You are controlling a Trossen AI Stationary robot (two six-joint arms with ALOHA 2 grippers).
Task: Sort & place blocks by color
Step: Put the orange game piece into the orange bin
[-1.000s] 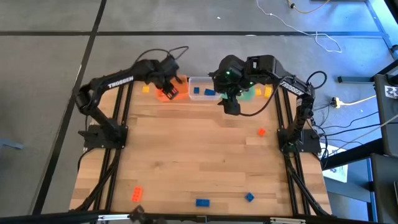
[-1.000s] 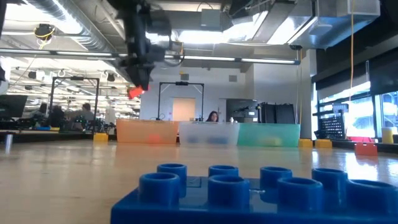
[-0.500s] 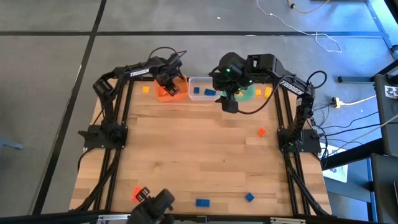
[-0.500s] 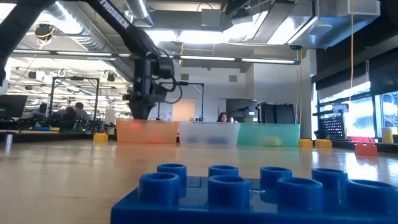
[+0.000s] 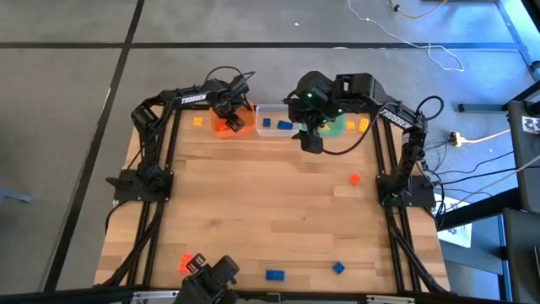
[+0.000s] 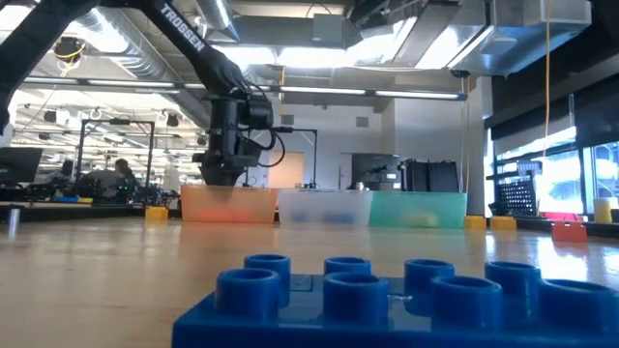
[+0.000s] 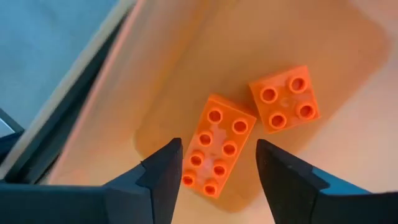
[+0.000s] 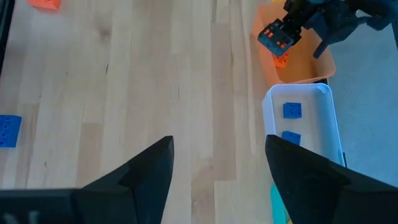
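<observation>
Since a second ago the left arm has swung over and dropped its left gripper (image 5: 229,115) down over the orange tub (image 5: 228,124), and the red-orange brick it was carrying up high is no longer in its grip. Its fingers (image 7: 160,174) are spread wide with nothing between them. Right below the gap lies a long orange block (image 7: 217,147) on the tub floor, and just beside that, a little further out, sits a square orange block (image 7: 285,99). The right gripper (image 5: 312,139) hangs near the clear tub (image 5: 274,121), also wide open and holding nothing. Two blue blocks (image 8: 292,111) lie in that clear tub, off to the side of its fingers. Well away from both grippers, at the near edge of the table, sit another orange block (image 5: 186,261) and two blue ones (image 5: 275,274).
</observation>
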